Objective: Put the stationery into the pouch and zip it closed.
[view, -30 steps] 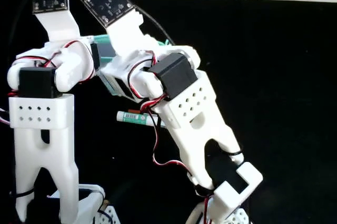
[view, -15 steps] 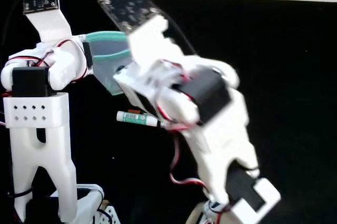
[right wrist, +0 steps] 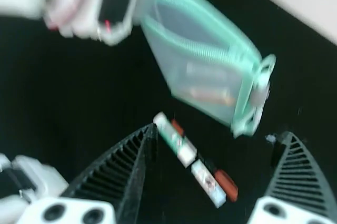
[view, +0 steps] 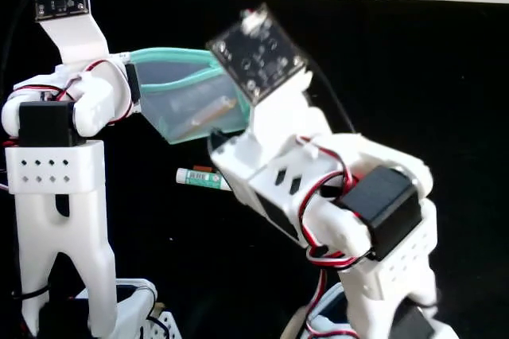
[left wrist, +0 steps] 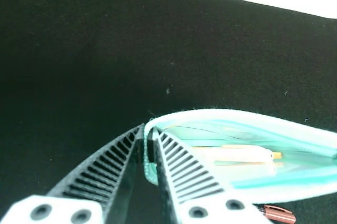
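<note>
1. The black cloth-covered table (view: 445, 76) spans the high view.
2. The translucent mint-green zip pouch (view: 187, 108) sits toward 11 o'clock from centre, mouth open, with a pale stick inside.
3. The left gripper (left wrist: 147, 132) pinches the pouch's 9 o'clock end.
4. The right gripper (right wrist: 218, 134) gapes wide, empty, above the table.
5. A white green-banded tube (view: 203, 178) lies at the pouch's 6 o'clock.

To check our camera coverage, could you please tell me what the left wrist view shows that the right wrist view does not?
Left wrist view: the left gripper, ribbed fingertips shut on the pouch rim, and a look into its open mouth. Right wrist view: the open right gripper, a white-and-green marker on the black table, the pouch's zipper end. Both: the teal pouch with a pale item inside.
</note>
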Controlling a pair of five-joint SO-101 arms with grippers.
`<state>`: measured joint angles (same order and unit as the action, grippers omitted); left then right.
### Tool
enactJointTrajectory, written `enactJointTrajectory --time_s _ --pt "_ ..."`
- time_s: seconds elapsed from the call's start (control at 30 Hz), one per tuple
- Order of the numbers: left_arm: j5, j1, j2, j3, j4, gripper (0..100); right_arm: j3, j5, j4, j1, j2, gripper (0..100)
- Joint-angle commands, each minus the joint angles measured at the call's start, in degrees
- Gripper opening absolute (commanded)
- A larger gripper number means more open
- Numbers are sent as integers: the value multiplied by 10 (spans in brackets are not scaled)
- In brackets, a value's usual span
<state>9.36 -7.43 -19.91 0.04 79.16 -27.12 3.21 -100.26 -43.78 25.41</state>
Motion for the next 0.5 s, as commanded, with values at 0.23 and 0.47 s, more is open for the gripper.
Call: enactJointTrajectory --time_s 0.23,0.47 --pt "-3 0 5 46 -27 7 295 47 -6 0 124 342" --pt "-3 14 5 46 -25 7 422 57 46 0 132 342"
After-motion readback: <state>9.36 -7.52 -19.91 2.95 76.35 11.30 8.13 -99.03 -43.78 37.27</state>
